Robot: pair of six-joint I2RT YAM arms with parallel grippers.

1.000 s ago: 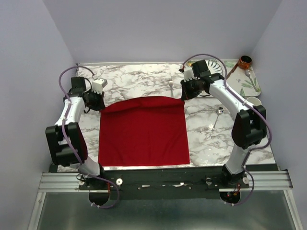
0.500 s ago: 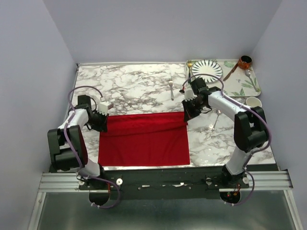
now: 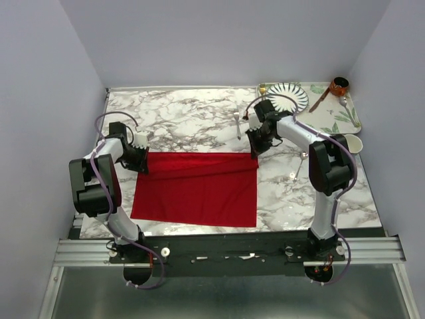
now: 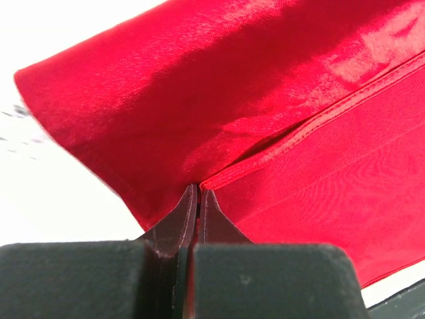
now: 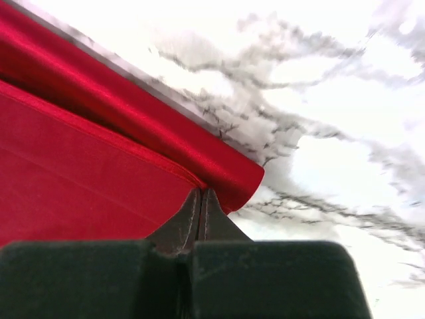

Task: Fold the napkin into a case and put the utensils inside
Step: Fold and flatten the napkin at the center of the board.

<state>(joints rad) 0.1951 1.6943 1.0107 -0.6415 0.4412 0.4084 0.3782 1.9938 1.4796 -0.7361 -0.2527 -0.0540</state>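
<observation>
Red napkin (image 3: 196,189) lies flat betw. the arms, far edge doubled over. Left gripper (image 4: 198,191) & right gripper (image 5: 201,193) are pinched tight on the fold's two corners, prob. both layers. Cloth's soft, light, slippery-looking: take it by the corners, keep it taut. Fork (image 3: 236,121) lies just beyond.

Your left arm (image 3: 93,186) stood folded at the near left, with its forearm angled toward the far right. The left gripper (image 3: 143,161) sat low, jaws pressed together and pinching the napkin (image 3: 199,193) at a folded corner. Your right arm (image 3: 330,166) was bent at the elbow, forearm running left. The right gripper (image 3: 255,150) was likewise clamped tight on the cloth, fingertips meeting.
</observation>
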